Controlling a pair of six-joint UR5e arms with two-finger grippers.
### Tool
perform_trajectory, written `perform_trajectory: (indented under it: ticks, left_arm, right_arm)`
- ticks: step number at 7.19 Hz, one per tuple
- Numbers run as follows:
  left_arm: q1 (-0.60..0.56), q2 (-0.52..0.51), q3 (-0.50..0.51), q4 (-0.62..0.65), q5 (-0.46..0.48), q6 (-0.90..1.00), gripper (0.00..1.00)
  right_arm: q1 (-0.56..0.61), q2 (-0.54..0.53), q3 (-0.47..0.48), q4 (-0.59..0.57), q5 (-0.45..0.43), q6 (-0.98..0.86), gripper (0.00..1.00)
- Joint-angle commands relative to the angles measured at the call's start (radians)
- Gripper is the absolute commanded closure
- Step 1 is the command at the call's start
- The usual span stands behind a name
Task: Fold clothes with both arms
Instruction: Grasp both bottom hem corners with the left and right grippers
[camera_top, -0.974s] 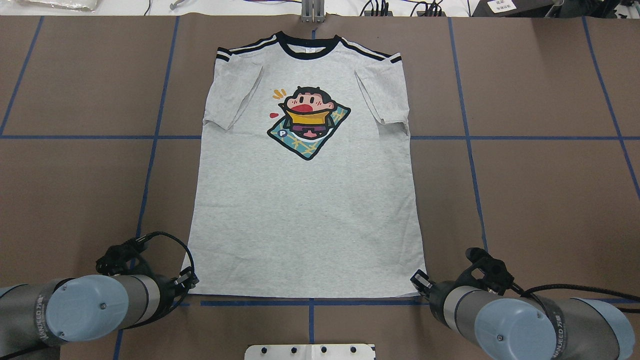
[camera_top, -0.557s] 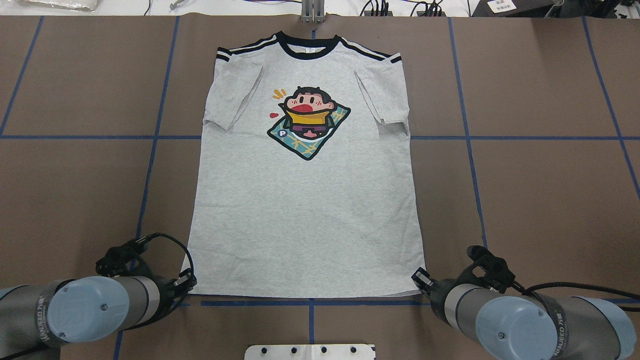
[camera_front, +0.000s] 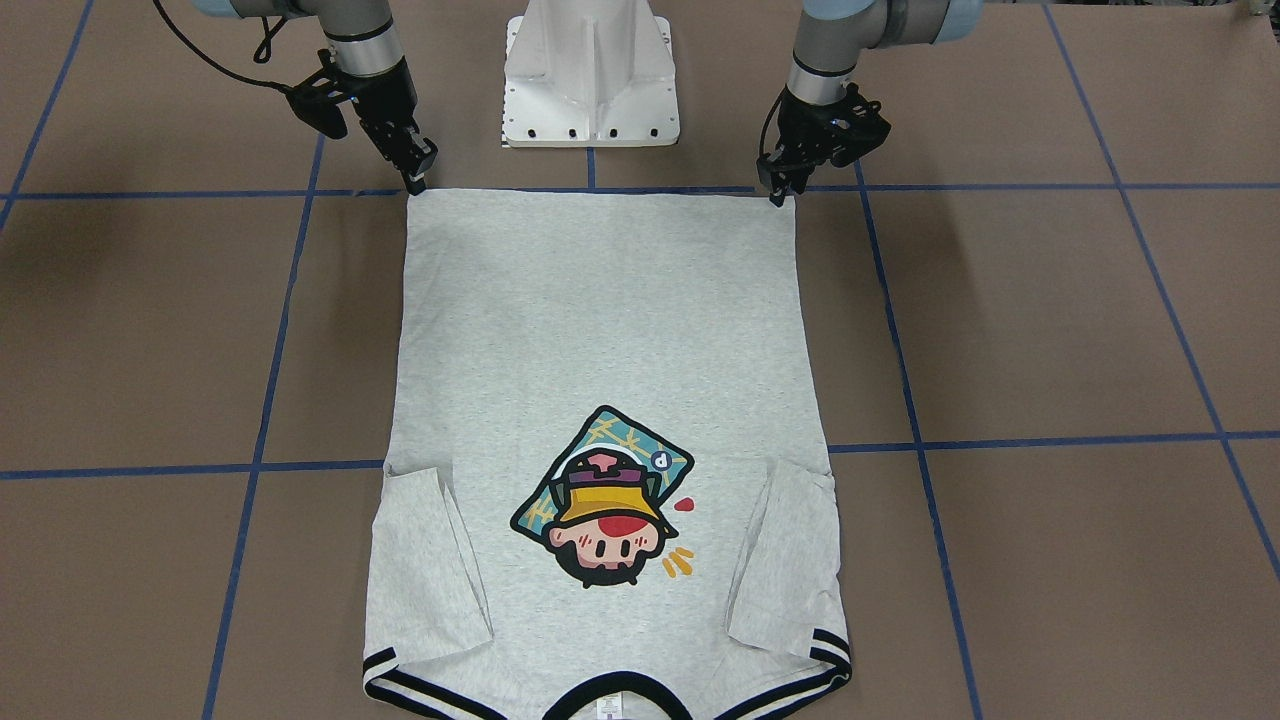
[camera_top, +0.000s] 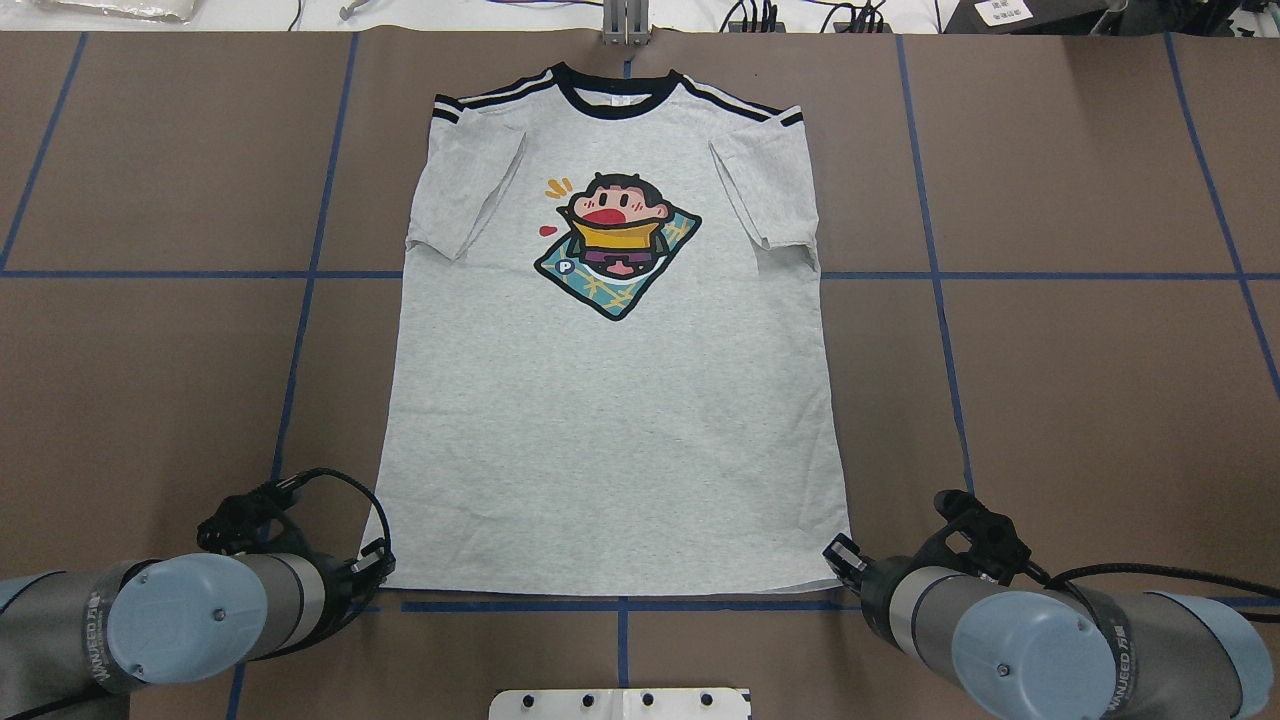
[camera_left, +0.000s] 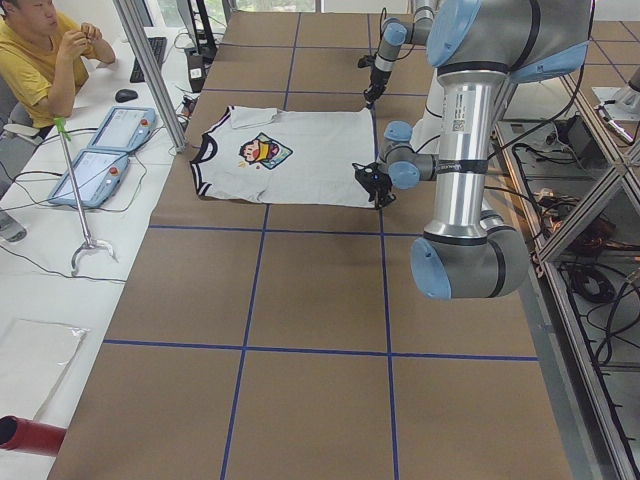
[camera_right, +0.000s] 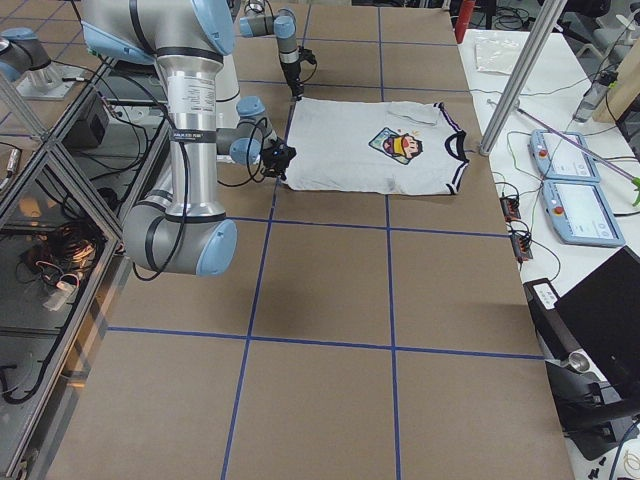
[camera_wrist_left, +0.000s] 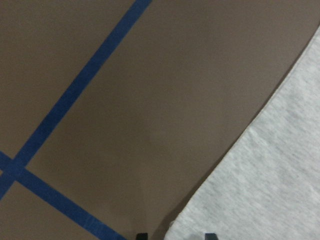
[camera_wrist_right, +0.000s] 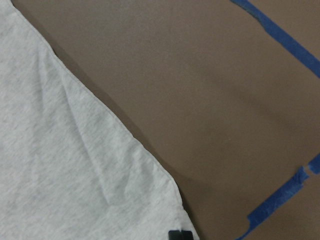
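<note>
**Grippers low at both hem corners**

The left gripper (camera_wrist_left: 176, 236) shows its fingertips slightly apart in its wrist camera, with a hem corner of the T-shirt (camera_top: 610, 430) lying between them. The right gripper (camera_front: 417, 182) sits at the other hem corner. Its own camera catches both fingertips, so I can tell that it is shut. The shirt lies flat on the brown table (camera_top: 1080, 400), print up, sleeves folded in, collar far from the robot.
</note>
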Motion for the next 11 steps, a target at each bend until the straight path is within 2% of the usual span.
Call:
perform_trajectory:
  ticks: [1, 3, 6, 7, 9, 11]
  left_arm:
    - [-0.001, -0.002, -0.001, 0.0, -0.001, 0.0, 1.0]
    - [-0.007, 0.003, -0.015, 0.0, -0.003, 0.009, 1.0]
    - [-0.008, 0.008, -0.089, 0.001, -0.004, 0.011, 1.0]
    - [-0.002, 0.011, -0.134, 0.005, -0.007, 0.011, 1.0]
    - [0.021, 0.011, -0.194, 0.009, -0.024, 0.0, 1.0]
    - [0.085, 0.009, -0.286, 0.057, -0.066, -0.059, 1.0]
  right_arm:
    - [0.005, 0.0, 0.002, 0.0, 0.0, -0.001, 1.0]
    - [0.005, 0.0, 0.002, 0.0, 0.0, -0.002, 1.0]
    - [0.006, -0.011, 0.02, -0.002, 0.002, 0.0, 1.0]
    - [0.003, -0.043, 0.049, -0.003, 0.018, 0.0, 1.0]
    - [-0.069, -0.171, 0.161, -0.014, 0.025, 0.002, 1.0]
    - [-0.167, -0.206, 0.217, -0.014, 0.023, 0.033, 1.0]
